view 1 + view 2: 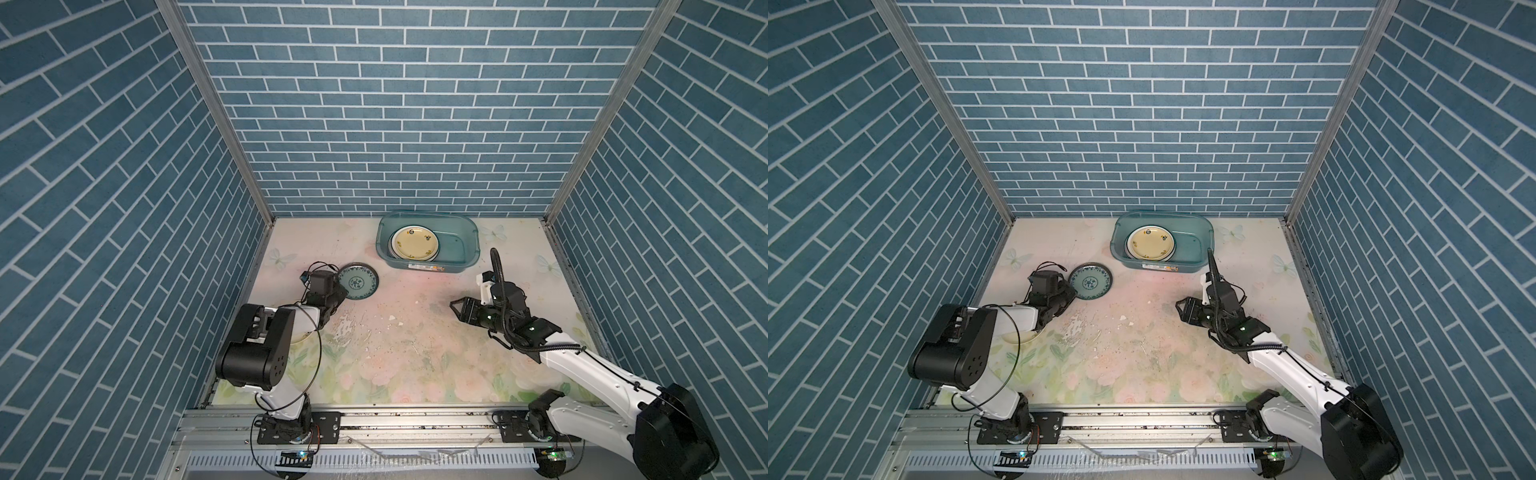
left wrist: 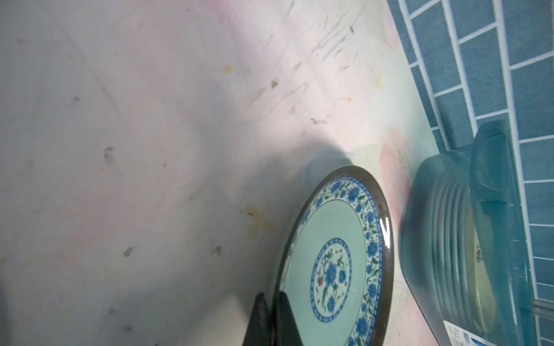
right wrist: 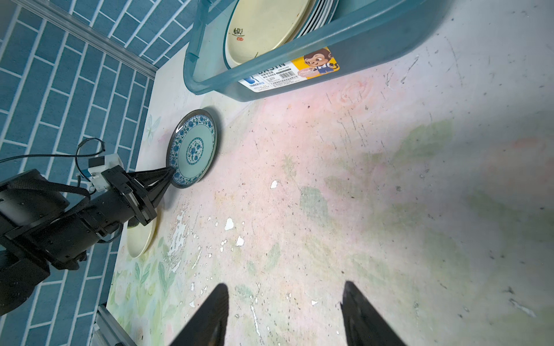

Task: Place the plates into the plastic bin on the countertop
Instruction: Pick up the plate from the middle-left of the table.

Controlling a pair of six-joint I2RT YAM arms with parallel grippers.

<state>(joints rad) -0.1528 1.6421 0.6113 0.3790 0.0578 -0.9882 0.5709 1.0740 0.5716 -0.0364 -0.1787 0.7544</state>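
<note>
Left wrist view: my left gripper (image 2: 271, 296) is pinched on the rim of the teal plate (image 2: 329, 269). The plate lies on the countertop (image 2: 150, 149) near the bin (image 2: 434, 239), off its short end and apart from it. Inside the bin, at that end, a yellow plate (image 1: 415, 243) tops a stack. My right gripper (image 3: 284, 287) hangs off the bin's labelled side, jaws spread, nothing between them. A pale plate (image 3: 141, 239) lies farther from the bin, partly under my left arm.
</note>
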